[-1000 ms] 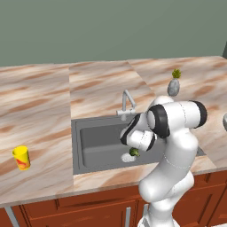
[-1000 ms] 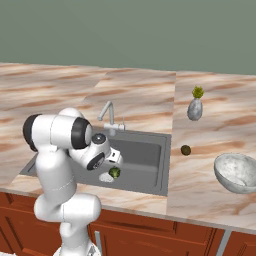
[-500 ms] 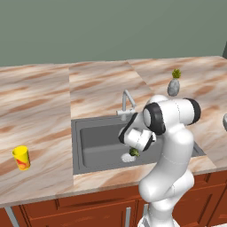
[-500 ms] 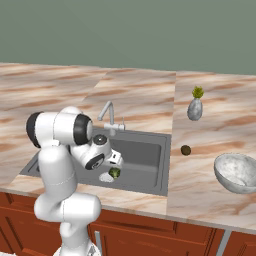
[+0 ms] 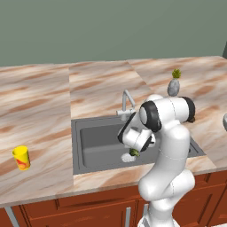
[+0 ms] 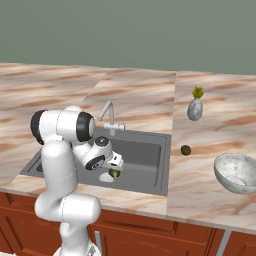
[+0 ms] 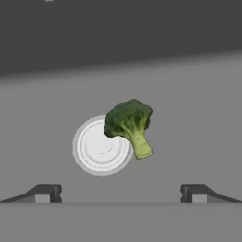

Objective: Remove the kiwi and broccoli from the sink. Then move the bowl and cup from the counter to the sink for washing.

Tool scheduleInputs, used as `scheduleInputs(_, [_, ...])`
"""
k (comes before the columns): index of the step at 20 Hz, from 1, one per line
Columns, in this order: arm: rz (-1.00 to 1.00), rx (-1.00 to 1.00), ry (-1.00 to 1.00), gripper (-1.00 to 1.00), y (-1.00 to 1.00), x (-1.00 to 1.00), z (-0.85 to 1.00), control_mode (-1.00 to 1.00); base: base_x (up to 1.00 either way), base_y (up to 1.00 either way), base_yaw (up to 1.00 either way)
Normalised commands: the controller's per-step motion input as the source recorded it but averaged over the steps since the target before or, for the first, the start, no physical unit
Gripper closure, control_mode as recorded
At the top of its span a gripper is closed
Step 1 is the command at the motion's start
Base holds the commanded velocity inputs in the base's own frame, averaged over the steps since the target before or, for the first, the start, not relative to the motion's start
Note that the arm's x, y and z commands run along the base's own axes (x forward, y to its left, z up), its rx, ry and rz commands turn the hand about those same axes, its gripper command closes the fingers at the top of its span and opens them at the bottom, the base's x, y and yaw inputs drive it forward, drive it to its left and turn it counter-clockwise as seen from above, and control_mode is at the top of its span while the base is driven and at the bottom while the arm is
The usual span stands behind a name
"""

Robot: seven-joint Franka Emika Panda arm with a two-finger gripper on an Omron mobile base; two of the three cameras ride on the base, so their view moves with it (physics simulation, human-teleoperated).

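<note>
In the dark grey sink point(image 5: 95, 144), the small green broccoli point(image 7: 130, 124) lies on the floor beside the round pale drain point(image 7: 100, 146), its stalk pointing away from it. My gripper point(image 7: 120, 194) hangs open just above it, with its fingertips point(image 7: 45, 193) wide apart and nothing between them. From the base views, the hand reaches down into the basin over the broccoli point(image 6: 114, 174) point(image 5: 134, 152). The brown kiwi point(image 6: 185, 149) rests on the counter point(image 6: 200, 165) to the right of the sink. The whitish-grey bowl point(image 6: 237, 172) sits further right. The yellow cup point(image 5: 21, 158) stands at the far left.
A silver tap point(image 5: 126, 103) rises behind the sink point(image 6: 145, 155). A grey vase with a green tuft point(image 6: 195, 107) stands at the back right. Reddish-brown cabinets point(image 5: 80, 208) run under the marble counter point(image 5: 40, 102).
The arm's shoulder and elbow have swung slightly left. The hand has stayed low over the broccoli, with the jaws open throughout.
</note>
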Motion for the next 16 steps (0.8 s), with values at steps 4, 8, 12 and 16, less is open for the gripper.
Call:
scheduleInputs(4, [0.0,0.0,0.0,-1.0,0.0,0.12,-0.09,-1.0,0.0,0.0,0.0])
scheduleInputs(8, [0.0,0.0,0.0,-1.0,0.0,0.14,-0.1,-1.0,0.0,0.0,0.0])
scheduleInputs(12, [0.0,0.0,0.0,-1.0,0.0,0.11,-0.12,-1.0,0.0,0.0,0.0])
scheduleInputs(16, [0.0,0.0,0.0,-1.0,0.0,0.11,-0.13,-1.0,0.0,0.0,0.0])
